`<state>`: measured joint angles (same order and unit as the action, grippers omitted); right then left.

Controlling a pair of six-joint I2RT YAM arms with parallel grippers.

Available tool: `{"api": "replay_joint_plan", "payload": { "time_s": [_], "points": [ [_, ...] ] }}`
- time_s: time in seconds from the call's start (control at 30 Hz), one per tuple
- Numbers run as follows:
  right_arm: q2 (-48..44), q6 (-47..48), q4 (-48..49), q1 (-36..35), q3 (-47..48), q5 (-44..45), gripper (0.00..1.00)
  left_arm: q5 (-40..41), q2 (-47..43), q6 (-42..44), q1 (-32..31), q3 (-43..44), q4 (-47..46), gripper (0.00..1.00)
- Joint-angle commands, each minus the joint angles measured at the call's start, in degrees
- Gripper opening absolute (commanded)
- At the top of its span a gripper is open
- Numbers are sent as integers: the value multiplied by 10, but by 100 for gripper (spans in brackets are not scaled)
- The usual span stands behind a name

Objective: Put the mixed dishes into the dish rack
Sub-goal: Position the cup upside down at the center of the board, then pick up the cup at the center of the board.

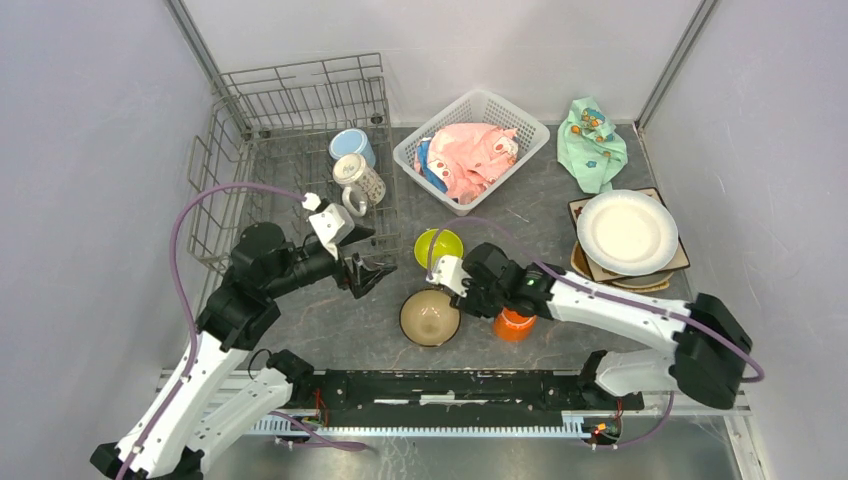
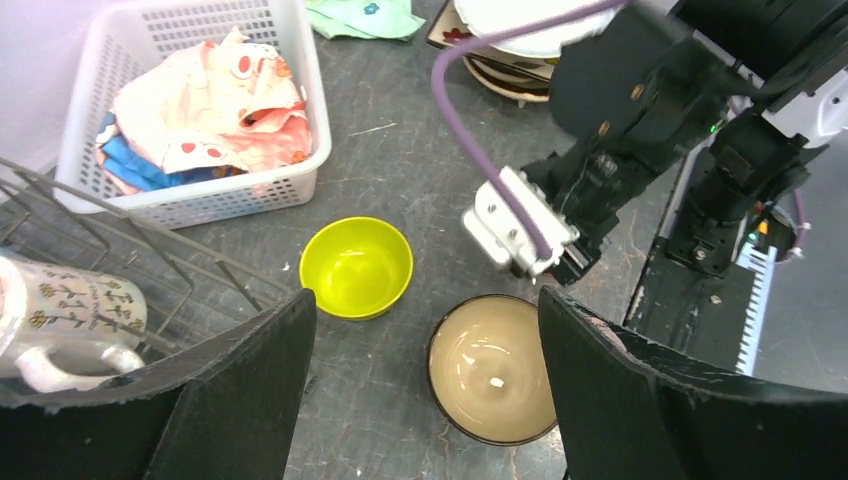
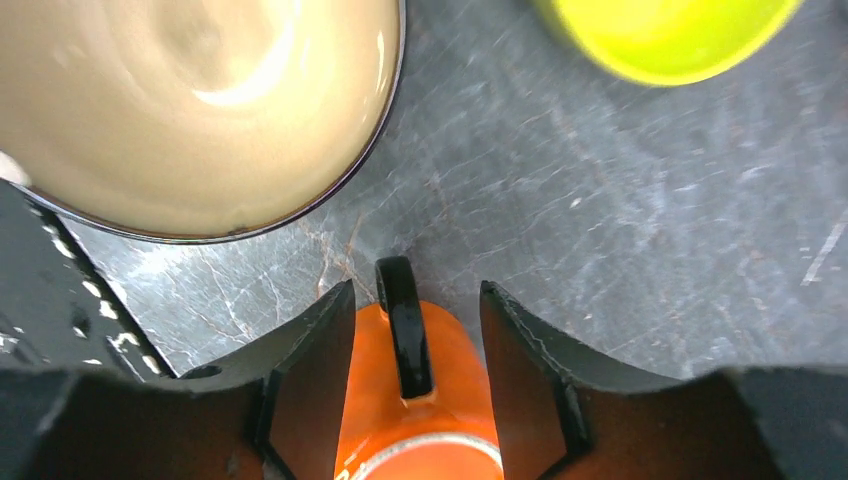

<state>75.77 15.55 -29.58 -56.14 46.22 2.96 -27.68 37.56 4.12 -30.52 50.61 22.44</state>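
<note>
An orange mug with a black handle stands on the table under my right wrist. My right gripper is open, its fingers either side of the mug's handle. A tan bowl and a lime-green bowl sit just left of it. Open and holding nothing, my left gripper hovers over the table left of the two bowls. The grey wire dish rack at the back left holds a light-blue mug and a white patterned mug.
A stack of plates, white one on top, lies at the right. A white lattice basket with a pink cloth stands at the back centre. A mint-green cloth lies beside it. The two arms' wrists are close together.
</note>
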Motion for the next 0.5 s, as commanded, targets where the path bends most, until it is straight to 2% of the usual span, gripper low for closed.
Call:
{"api": "replay_joint_plan", "payload": {
  "time_s": [0.0, 0.03, 0.1, 0.13, 0.27, 0.47],
  "points": [
    [-81, -46, 24, 7, 46, 12, 58, -54, 35, 37, -2, 45, 3, 86],
    [-97, -60, 24, 12, 50, 19, 62, -61, 44, 40, -2, 50, 6, 86],
    [-130, -79, 25, 24, 59, 38, 90, -64, 65, 42, -2, 58, 7, 85],
    [-146, -87, 23, 27, 66, 48, 98, -63, 77, 41, -2, 63, 7, 84],
    [-226, -121, 18, 28, 91, 93, 98, -72, 112, 38, -2, 73, -4, 81],
    [-373, -178, 86, 29, 63, 118, 98, -53, 151, 38, -23, 30, -55, 79]
  ]
}}
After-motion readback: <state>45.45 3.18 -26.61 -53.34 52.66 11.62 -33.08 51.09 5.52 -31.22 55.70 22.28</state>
